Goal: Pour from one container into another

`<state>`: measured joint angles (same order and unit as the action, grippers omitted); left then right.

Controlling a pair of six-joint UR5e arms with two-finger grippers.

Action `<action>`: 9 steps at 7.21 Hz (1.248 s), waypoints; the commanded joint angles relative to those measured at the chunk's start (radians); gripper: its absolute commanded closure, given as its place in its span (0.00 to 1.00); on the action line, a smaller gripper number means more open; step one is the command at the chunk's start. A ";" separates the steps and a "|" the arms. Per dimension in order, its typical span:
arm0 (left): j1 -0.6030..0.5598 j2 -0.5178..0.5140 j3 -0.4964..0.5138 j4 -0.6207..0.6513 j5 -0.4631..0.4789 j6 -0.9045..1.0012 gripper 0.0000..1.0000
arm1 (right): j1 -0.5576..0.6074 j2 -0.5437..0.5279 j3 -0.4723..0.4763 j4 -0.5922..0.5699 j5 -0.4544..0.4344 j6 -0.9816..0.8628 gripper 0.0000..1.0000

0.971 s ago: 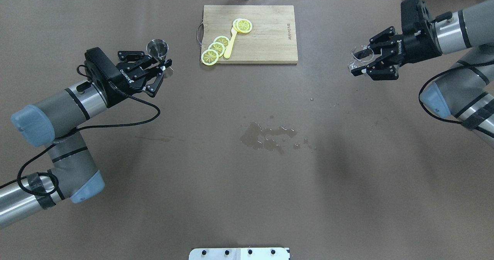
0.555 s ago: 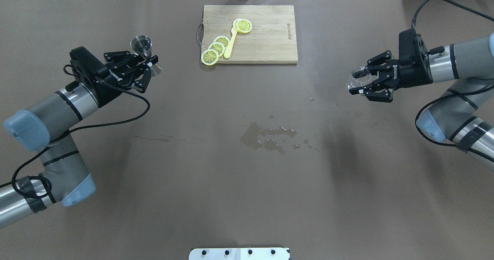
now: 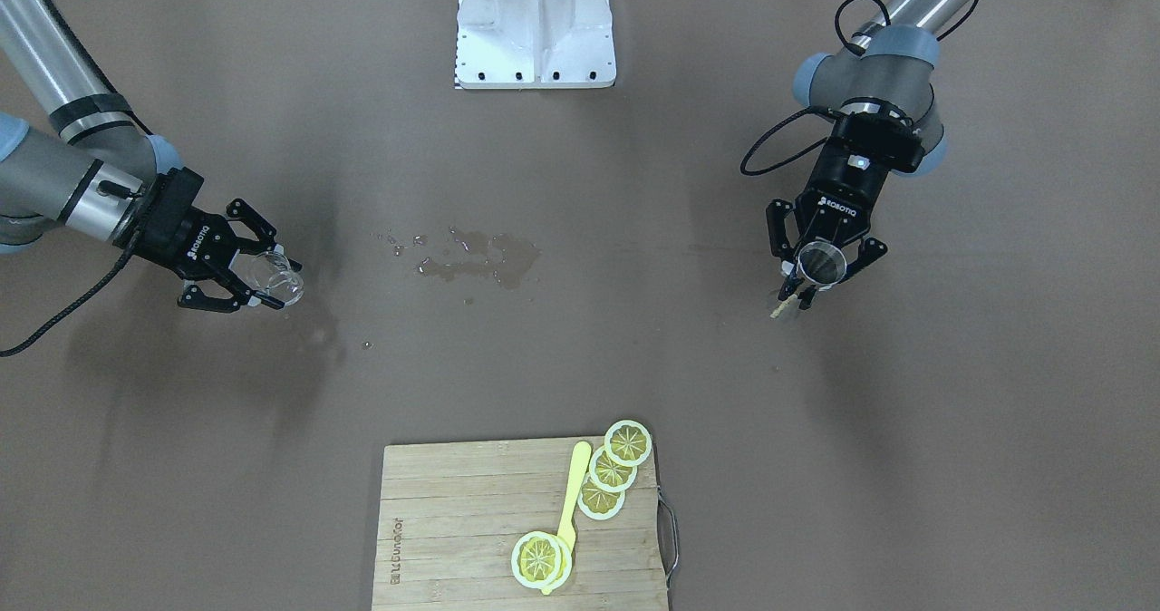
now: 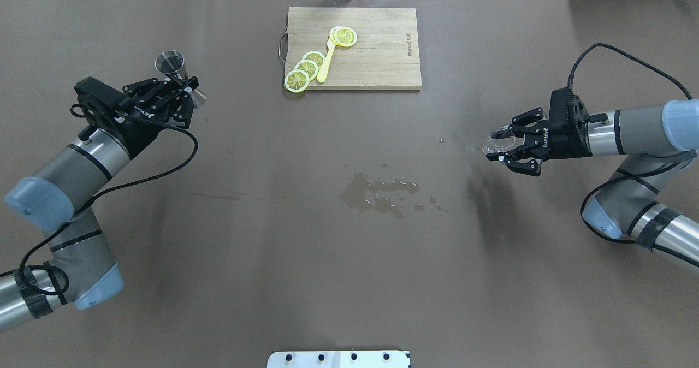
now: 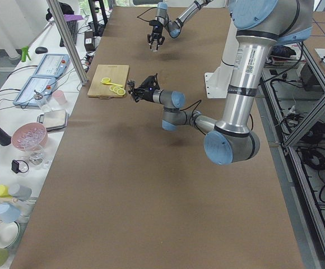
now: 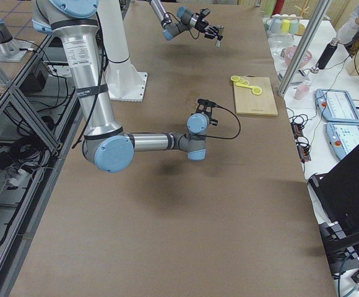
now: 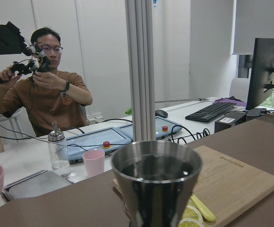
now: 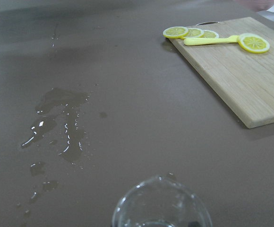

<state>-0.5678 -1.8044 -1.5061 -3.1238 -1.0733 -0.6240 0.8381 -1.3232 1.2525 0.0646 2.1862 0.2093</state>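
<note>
My left gripper (image 4: 184,90) is clamped on a stainless-steel jigger (image 4: 170,62), a smooth, shiny cone that narrows toward the fingers. In the left wrist view the jigger stands upright, long axis vertical and round mouth up, with dark liquid inside. It hangs over the far left of the brown-paper table (image 4: 262,280), well left of the cutting board (image 4: 377,57). The left forearm rises from the near edge, and the wrist lies roughly level, fingers aimed toward the board's side.

My right gripper (image 4: 496,148) grips a small clear glass cup (image 4: 493,140), thin-walled and round, with a small pouring lip on its far rim. Its mouth faces up in the right wrist view. The cup is over the right half of the table, right of the puddle (image 4: 377,193), and its shadow falls apart from it on the paper. The right forearm lies nearly level, reaching in from the table's right edge, fingers pointing toward the middle.

The puddle is irregular and glossy, with stray droplets around it. The board is pale, rectangular wood with a metal handle, carrying lemon slices (image 4: 297,80) and a yellow utensil (image 4: 326,65).
</note>
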 commanded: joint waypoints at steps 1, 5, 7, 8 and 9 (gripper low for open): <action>0.020 0.016 -0.002 0.092 0.140 -0.106 1.00 | -0.005 -0.001 -0.045 0.003 -0.051 -0.001 1.00; 0.020 0.019 0.000 0.386 0.357 -0.409 1.00 | -0.008 0.016 -0.087 0.004 -0.072 -0.010 1.00; 0.022 0.019 -0.002 0.554 0.427 -0.553 1.00 | -0.017 0.019 -0.094 0.026 -0.065 -0.013 1.00; 0.023 0.019 -0.002 0.627 0.461 -0.636 1.00 | -0.027 0.022 -0.122 0.065 -0.054 -0.013 1.00; 0.032 0.017 -0.002 0.680 0.481 -0.690 1.00 | -0.027 0.021 -0.127 0.075 -0.042 -0.013 1.00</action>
<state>-0.5425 -1.7858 -1.5078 -2.5178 -0.6225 -1.2365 0.8153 -1.3025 1.1389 0.1178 2.1315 0.1965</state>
